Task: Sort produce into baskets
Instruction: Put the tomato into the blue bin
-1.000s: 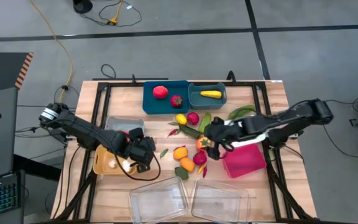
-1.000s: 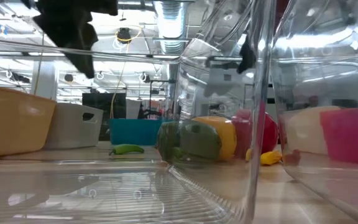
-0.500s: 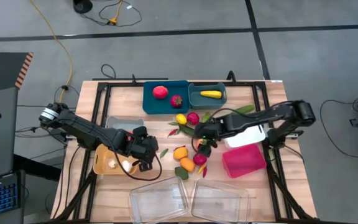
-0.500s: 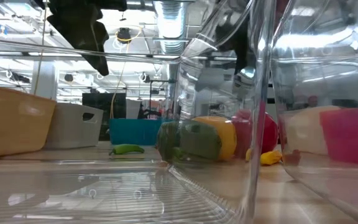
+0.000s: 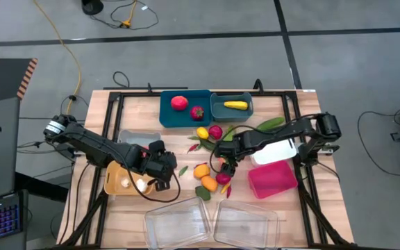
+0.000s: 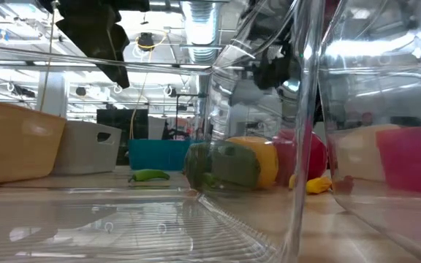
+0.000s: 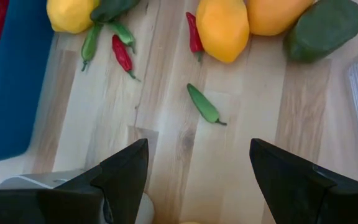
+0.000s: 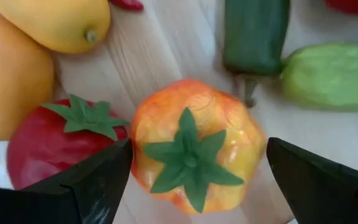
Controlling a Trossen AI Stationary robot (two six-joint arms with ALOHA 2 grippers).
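a: status of sorting?

b: partly done. the larger teal bin (image 5: pixel 185 109) holds two red pieces, the smaller teal bin (image 5: pixel 232 106) holds one long yellow piece (image 5: pixel 235 105), and the tan-yellow bin (image 5: pixel 114 182) holds a couple of small pale pieces. the two clear trays (image 5: pixel 214 223), the magenta bin (image 5: pixel 273 179) and the white bin (image 5: pixel 275 151) show no contents; the grey bin (image 5: pixel 135 137) is partly covered by the left arm, so its contents cannot be confirmed

a: what remains?

b: a loose pile at mid-worktop: a yellow lemon (image 5: pixel 203 132), orange pieces (image 5: pixel 205 176), red chillies, green pods, a green pepper (image 5: pixel 203 192) and a cucumber (image 5: pixel 228 135). judged from the layout, more than half of the produce is unsorted

a: gripper positions?

b: the right gripper (image 8: pixel 191 165) hangs directly over the pile, jaws spread wide on either side of an orange-red fruit with a green leafy top (image 8: pixel 194 144), not yet touching it; a red tomato-like piece (image 8: pixel 58 140) lies just beside. the left gripper (image 7: pixel 197 168) sits near the tan-yellow bin, jaws apart and empty, facing a small green pod (image 7: pixel 202 104) on bare wood

a: surface and surroundings?

b: the worktop (image 5: pixel 287 104) is pale wooden planking on a dark metal frame. the floor (image 5: pixel 186 42) is grey with dark seams and a yellow cable. the low view shows ceiling lights and ducting in a workshop-like room behind the bins
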